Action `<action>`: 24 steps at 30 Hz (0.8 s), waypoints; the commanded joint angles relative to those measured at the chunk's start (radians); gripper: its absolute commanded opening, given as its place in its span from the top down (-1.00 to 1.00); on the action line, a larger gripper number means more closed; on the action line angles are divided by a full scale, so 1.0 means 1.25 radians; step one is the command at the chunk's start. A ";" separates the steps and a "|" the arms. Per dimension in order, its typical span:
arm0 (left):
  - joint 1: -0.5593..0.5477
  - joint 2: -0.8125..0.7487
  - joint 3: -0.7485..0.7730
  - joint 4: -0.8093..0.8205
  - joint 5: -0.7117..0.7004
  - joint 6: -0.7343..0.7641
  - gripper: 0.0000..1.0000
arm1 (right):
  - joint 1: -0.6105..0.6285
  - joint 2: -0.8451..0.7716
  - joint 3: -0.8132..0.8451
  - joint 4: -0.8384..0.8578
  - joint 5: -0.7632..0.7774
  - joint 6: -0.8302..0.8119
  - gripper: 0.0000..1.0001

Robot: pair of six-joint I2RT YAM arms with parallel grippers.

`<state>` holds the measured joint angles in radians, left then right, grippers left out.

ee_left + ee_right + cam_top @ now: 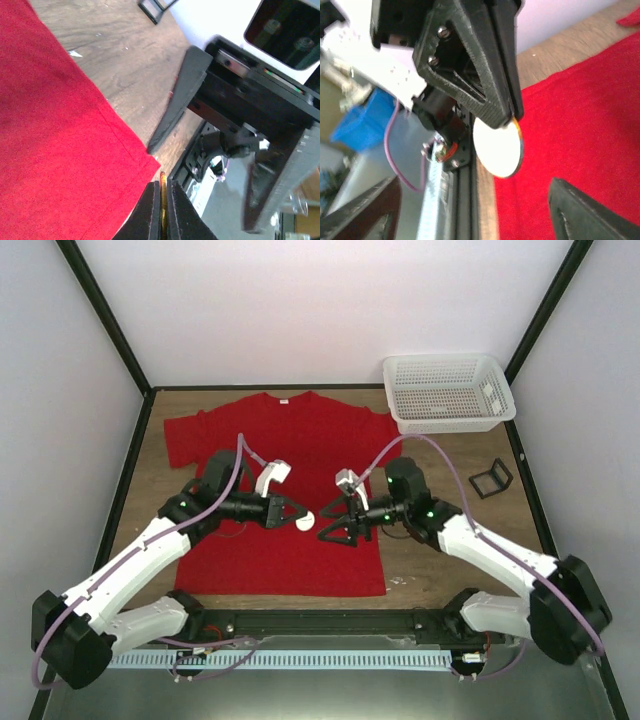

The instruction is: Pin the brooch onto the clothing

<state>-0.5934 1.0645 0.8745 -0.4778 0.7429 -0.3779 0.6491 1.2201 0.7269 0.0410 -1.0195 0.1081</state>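
The clothing, a red T-shirt, lies flat on the wooden table, also seen in the left wrist view and the right wrist view. My left gripper hovers over the shirt's lower middle, shut on the brooch, a small pale disc. In its own view the jaws pinch the brooch's thin edge. The right wrist view shows the brooch's white face hanging from the left gripper. My right gripper faces it closely, open, its fingers either side of the disc without touching it.
A white mesh basket stands at the back right corner. A black wire-frame stand lies on bare wood right of the shirt, also seen in the left wrist view. A black rail runs along the near edge.
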 commanded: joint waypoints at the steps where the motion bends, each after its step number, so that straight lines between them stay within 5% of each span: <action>1: 0.002 -0.047 -0.057 0.152 -0.099 -0.153 1.00 | -0.004 -0.096 -0.079 0.086 0.174 0.191 -0.76; 3: 0.003 -0.061 -0.097 0.215 -0.114 -0.209 1.00 | -0.004 -0.111 -0.109 0.155 0.200 0.289 -0.99; 14: 0.028 -0.070 -0.178 0.368 -0.105 -0.365 1.00 | -0.001 0.009 -0.025 0.208 0.208 0.445 -1.00; 24: 0.049 -0.067 -0.198 0.383 -0.080 -0.366 1.00 | -0.001 0.067 0.012 0.186 0.227 0.430 -0.53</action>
<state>-0.5434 0.9871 0.6407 -0.0387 0.6155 -0.8295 0.6491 1.2884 0.6811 0.2760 -0.7528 0.6525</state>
